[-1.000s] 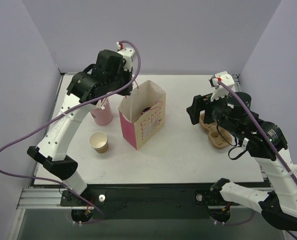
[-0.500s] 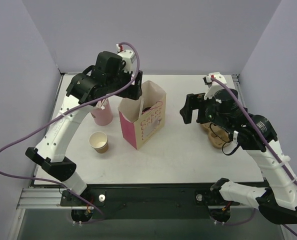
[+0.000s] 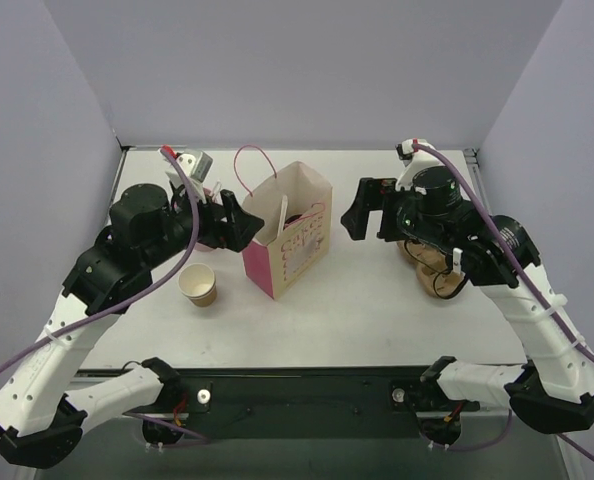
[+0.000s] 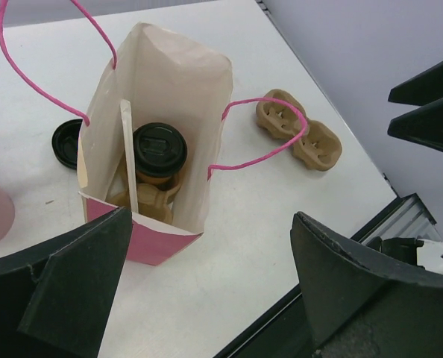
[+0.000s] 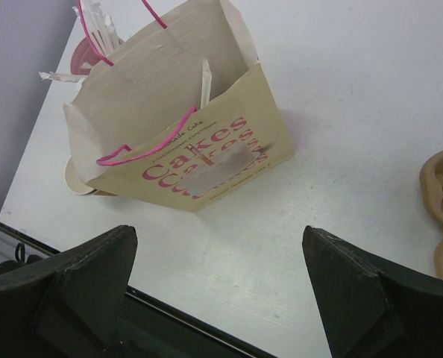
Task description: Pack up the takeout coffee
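The takeout coffee (image 4: 159,153), a brown cup with a black lid, stands inside the pink-and-cream paper bag (image 4: 169,89) on a brown carrier piece, with a white strip beside it. In the top view the bag (image 3: 287,235) stands mid-table with its pink handles up. My left gripper (image 3: 239,225) hangs just left of the bag, open and empty; the left wrist view looks down into the bag past the wide-apart fingers (image 4: 80,276). My right gripper (image 3: 365,208) hovers to the right of the bag, open and empty, facing the bag's printed side (image 5: 199,160).
A lidless brown cup (image 3: 198,284) stands front left of the bag. The pink cup of straws (image 5: 87,45) is to the left of the bag. A loose black lid (image 4: 66,142) lies beside the bag. A brown pulp cup carrier (image 3: 435,272) lies to the right.
The left gripper has opened and shifted beside the bag's left side. The right gripper has opened wider and moved left toward the bag.
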`<state>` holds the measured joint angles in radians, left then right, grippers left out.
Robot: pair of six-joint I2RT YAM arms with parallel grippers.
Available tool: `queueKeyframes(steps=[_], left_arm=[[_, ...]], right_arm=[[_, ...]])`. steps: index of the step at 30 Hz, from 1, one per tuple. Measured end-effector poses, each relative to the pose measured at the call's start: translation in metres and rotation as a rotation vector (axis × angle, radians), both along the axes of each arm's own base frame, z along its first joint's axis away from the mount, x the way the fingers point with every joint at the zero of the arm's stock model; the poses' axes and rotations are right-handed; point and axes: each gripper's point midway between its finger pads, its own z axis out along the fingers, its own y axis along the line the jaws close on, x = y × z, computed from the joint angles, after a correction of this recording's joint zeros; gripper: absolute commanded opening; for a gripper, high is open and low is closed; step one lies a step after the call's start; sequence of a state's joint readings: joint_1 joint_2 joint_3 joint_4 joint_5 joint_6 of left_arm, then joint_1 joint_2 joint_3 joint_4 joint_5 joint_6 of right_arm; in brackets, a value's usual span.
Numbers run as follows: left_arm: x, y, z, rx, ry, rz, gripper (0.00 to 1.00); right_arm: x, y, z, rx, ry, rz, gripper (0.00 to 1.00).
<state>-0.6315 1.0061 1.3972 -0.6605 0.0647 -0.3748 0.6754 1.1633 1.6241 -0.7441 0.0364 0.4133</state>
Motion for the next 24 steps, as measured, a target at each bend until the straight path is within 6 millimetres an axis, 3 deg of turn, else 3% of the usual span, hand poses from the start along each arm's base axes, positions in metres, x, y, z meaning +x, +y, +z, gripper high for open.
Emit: queueKeyframes(steps=[4,13,24], left_arm=[[0.002,-0.002,0.006,-0.031,-0.014,0.006,0.97],[0.007,-0.006,-0.011,-0.022,0.039,0.016,0.97],[0.002,0.0,0.001,-0.051,0.006,0.031,0.97]], right_arm=[[-0.002,0.005,-0.003,0.033,0.012,-0.003,1.0],[-0.008,0.003,-0.009,0.073,0.006,-0.016,1.0],[-0.007,0.004,-0.004,0.09,-0.016,-0.015,1.0]])
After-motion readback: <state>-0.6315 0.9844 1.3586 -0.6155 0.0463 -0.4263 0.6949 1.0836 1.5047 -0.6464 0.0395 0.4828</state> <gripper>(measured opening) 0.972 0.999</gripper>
